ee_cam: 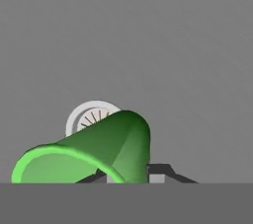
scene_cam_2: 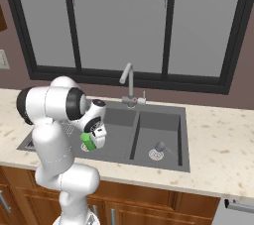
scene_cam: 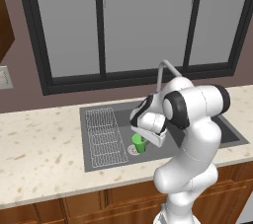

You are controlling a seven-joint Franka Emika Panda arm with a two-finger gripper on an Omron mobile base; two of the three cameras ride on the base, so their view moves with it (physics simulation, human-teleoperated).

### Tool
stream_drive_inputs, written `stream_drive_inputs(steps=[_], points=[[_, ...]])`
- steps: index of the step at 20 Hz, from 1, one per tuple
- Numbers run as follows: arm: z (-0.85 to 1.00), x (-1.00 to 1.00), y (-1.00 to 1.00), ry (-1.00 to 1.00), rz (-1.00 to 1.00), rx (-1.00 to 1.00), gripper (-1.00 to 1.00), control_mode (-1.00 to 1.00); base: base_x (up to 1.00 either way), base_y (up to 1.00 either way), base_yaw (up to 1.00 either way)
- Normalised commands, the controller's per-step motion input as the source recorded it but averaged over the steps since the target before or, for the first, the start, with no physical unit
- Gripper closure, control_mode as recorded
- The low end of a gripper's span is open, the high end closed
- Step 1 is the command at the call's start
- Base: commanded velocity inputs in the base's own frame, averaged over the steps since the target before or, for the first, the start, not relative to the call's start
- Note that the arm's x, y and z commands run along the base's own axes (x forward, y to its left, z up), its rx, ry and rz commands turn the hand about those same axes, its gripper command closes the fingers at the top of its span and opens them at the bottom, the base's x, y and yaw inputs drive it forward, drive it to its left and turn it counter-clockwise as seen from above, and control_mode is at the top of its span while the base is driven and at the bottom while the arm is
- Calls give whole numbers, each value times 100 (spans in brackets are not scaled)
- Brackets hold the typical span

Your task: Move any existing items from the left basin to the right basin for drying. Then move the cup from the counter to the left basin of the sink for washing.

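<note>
Green and tapered, the cup (ee_cam: 94, 151) is tilted over the left basin (scene_cam: 160, 149), its wider rim pointing toward eight o'clock, partly covering the drain ring (ee_cam: 88, 114). The gripper (ee_cam: 129, 174) is pinching it.

My gripper (scene_cam: 143, 141) sits low in the left basin (scene_cam: 123, 119), with the cup (scene_cam: 139, 142) between my jaws by its front edge and drain (scene_cam: 133, 150). The rack (scene_cam: 105, 136) takes up that basin's left side; the back half is bare floor. The faucet (scene_cam_2: 128, 83) rises at the sink's back edge above the divider. In the right basin (scene_cam_2: 163, 125) a small knob (scene_cam_2: 159, 146) stands by the drain; elsewhere the floor is free.
</note>
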Motion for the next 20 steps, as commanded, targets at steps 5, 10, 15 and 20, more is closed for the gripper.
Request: stream_drive_inputs(steps=[5, 10, 15, 20], points=[[-14, 7, 0, 0, 0, 0, 100, -100, 0, 0, 0], [-7, 6, 0, 0, 0, 0, -100, -100, 0, 0, 0], [6, -7, 0, -5, 0, 0, -100, -100, 0, 0, 0], [26, -25, -2, -13, 0, 0, -100, -100, 0, 0, 0]])
